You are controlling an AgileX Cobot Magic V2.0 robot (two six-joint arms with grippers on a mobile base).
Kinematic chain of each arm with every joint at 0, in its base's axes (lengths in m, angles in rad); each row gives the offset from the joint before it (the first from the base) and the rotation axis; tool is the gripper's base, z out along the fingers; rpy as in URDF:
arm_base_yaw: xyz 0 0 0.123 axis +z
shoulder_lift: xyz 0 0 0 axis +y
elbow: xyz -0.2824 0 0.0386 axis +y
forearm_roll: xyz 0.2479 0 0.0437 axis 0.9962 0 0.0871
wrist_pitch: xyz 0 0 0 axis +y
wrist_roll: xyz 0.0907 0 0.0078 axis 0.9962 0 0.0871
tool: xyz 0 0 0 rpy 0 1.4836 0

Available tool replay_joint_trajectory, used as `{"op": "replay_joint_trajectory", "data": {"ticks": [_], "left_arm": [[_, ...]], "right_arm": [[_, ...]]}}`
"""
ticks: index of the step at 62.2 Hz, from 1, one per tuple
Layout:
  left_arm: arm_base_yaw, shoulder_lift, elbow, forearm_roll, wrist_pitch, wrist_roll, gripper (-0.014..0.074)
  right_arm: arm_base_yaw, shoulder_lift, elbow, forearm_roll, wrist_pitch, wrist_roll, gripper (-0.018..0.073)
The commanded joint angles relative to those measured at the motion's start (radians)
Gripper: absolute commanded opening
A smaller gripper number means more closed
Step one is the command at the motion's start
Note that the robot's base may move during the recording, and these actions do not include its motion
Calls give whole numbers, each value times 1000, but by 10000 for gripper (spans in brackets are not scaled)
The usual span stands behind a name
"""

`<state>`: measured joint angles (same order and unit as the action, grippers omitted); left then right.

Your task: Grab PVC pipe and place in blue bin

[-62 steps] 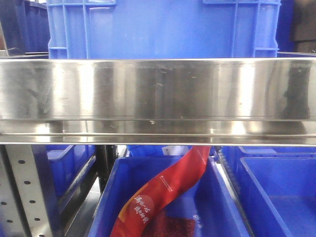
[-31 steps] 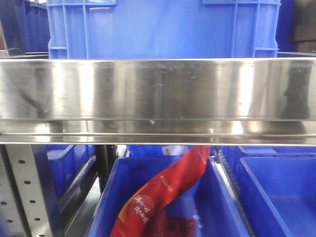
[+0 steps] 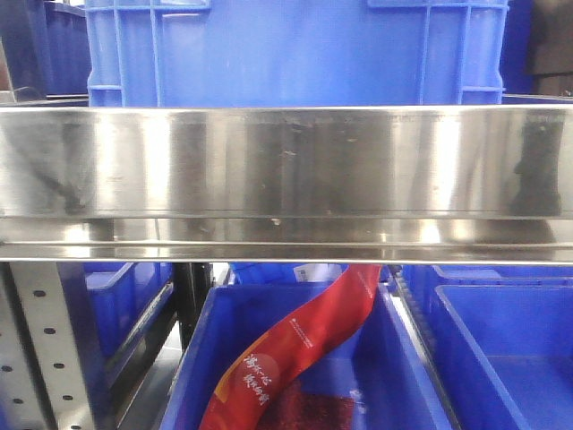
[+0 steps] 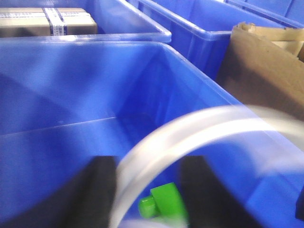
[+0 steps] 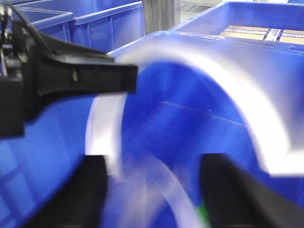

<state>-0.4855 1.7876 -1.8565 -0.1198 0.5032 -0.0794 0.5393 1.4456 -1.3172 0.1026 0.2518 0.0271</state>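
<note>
The PVC pipe [image 4: 190,135] is a clear whitish hose curving in a loop over the inside of a blue bin [image 4: 61,99]; it is blurred. In the left wrist view it passes between my left gripper's [image 4: 148,190] black fingers [image 4: 97,190], close to the left one, and the jaws stand apart. A small green piece [image 4: 164,202] shows between them. In the right wrist view the pipe [image 5: 228,80] arcs over the same bin [image 5: 190,133]. My right gripper [image 5: 152,190] is open, with pipe loops between its fingers. The left gripper's black body [image 5: 66,78] is at upper left.
A brown cardboard box [image 4: 261,71] stands right of the bin, with more blue bins [image 4: 199,28] and taped cartons [image 4: 47,21] behind. The front view shows a steel shelf rail [image 3: 286,179], a blue crate [image 3: 295,49] above and a lower bin holding a red packet [image 3: 295,349].
</note>
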Motion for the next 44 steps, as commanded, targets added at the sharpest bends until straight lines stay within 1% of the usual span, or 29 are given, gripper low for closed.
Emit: {"op": "replay_joint_trajectory", "data": {"ticks": [1,5,14,21,27,31,34,37,41,42,44], "left_arm": [[4,-5,-13,-7,-9,-7,330],[4,-5,-13,-7,-5,-7,351],[4,-5,-13,-7,-1,-7,350],[4,-5,-13,-7,35,-7,350],[4,-5,-13,1,62,-7,322],[4,-7,-13,23,80,-7,246],[4,-11,-13,43,92,-7,157],[4,-16,-13,61,102,-7,41],[4,-22,-13,66,102,-7,-80],[4,-24,-13,66,102,-7,-105],[4,-26,-13,70,106,-7,-111]], "right_arm": [[1,-2,-13,-2,-15,-3,351],[1,-2,-13,-2,-9,-3,351],[1,-2,-13,-2,5,-3,351],[1,-2,-13,-2,27,-3,351],[1,-2,-13,-2,22,-3,330],[1,-2,-16,-2,5,-3,270],[1,-4,-19,-2,-1,-3,199],[1,-12,-21,-4,-6,-3,113],[1,-14,-21,-4,-7,-3,5],[1,-14,-21,-4,-7,-3,-17],[1,-14,-21,-12,-7,-3,-69]]}}
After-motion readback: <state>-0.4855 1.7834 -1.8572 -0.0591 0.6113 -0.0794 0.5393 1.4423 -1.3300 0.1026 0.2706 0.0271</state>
